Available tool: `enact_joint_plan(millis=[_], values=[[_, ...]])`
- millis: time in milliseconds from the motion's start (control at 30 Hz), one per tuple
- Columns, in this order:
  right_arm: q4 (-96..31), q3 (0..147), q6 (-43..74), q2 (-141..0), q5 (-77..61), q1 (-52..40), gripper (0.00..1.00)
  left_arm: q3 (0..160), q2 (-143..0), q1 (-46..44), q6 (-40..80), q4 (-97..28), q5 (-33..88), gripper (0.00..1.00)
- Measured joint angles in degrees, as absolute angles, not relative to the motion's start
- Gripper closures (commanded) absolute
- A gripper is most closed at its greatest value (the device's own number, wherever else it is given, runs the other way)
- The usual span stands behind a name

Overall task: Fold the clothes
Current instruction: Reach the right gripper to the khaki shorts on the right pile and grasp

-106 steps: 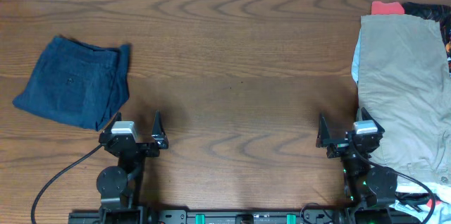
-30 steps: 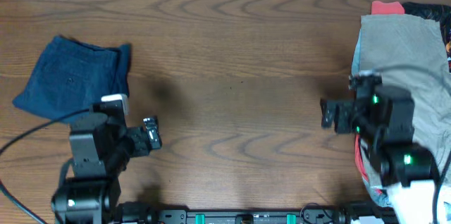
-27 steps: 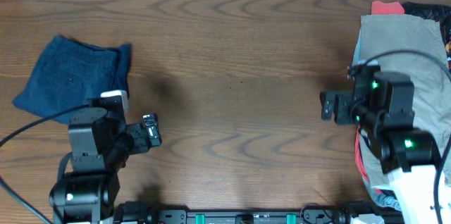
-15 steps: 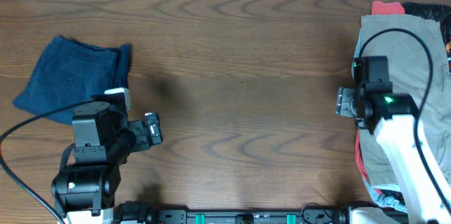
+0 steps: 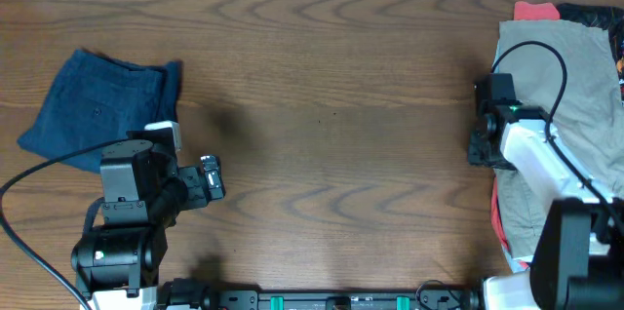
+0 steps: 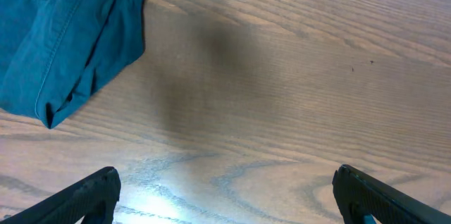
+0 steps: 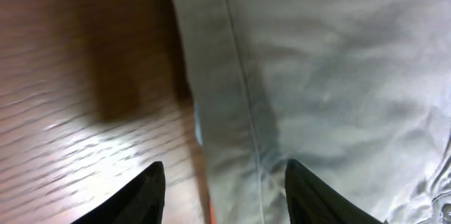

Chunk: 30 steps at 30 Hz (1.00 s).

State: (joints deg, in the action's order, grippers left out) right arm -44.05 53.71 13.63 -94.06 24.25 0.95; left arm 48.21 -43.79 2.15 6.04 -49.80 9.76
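The khaki grey-green shorts (image 5: 565, 86) lie flat at the table's right edge, on top of other garments. My right gripper (image 5: 479, 144) hovers over their left edge. In the right wrist view the right gripper (image 7: 225, 199) is open, its dark fingers (image 7: 137, 196) straddling the shorts' left hem and seam (image 7: 317, 62), one finger over wood and one over cloth. It holds nothing. My left gripper (image 5: 210, 178) is open and empty at the lower left, and in the left wrist view it (image 6: 225, 199) is above bare wood.
A folded dark blue denim garment (image 5: 97, 110) lies at the far left and shows in the left wrist view (image 6: 63, 34). A red garment (image 5: 534, 10) and a black printed one (image 5: 595, 16) stick out behind the shorts. Red cloth (image 5: 499, 227) shows beneath them.
My right arm has come down toward the table and slightly right, and its gripper now sits over the shorts' left edge. The left arm rose earlier and has barely moved since.
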Motion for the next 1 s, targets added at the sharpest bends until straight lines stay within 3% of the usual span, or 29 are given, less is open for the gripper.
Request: enact_joint_plan(millis=[100,233,267,733,1000], values=[[-43.97,53.71,13.93,-95.66,24.45,2.13,0.65,48.21,-43.79,2.15,6.04,-49.8,9.78,0.02],[-43.9,53.71,13.96,-96.75,24.71,2.83,0.95,48.21,-43.79,2.15,6.04,-49.8,9.91,0.02],[-43.9,53.71,14.17,-96.82,24.77,2.83,0.99,48.21,-43.79,2.15,6.04,-49.8,9.93,0.02],[-54.74,62.54,13.63,-93.65,21.58,2.83,0.99,48.21,-43.79,2.15,6.04,-49.8,9.96,0.02],[-55.68,69.45,7.49,-85.65,10.55,3.64,0.99,48.21,-43.79,2.15,6.04,-49.78,9.96,0.02]])
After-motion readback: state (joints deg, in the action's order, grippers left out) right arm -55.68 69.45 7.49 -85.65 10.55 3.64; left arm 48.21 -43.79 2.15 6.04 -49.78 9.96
